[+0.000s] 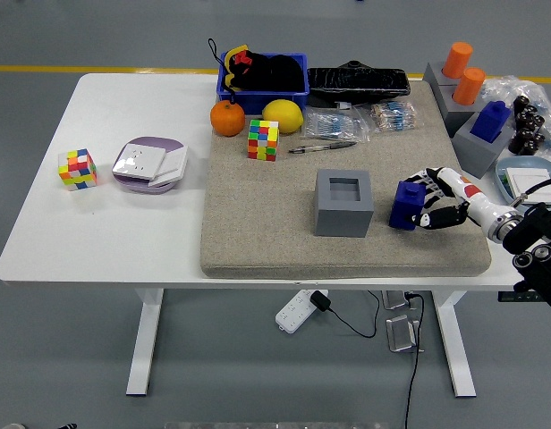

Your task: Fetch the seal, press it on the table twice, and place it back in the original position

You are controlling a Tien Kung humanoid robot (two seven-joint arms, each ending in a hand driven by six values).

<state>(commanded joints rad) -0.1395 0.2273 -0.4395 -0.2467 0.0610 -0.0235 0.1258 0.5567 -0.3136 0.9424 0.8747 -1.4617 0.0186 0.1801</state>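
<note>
Two puzzle cubes (263,139) (77,169), two orange cylinders (461,57) (470,85), possibly two blue seals (406,206) (493,118).

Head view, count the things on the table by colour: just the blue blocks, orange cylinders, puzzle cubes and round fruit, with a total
Blue blocks: 2, one in the right hand at, one on a grey stand at.
Orange cylinders: 2.
Puzzle cubes: 2.
Round fruit: 2, an orange and a lemon.
Total: 8.
</note>
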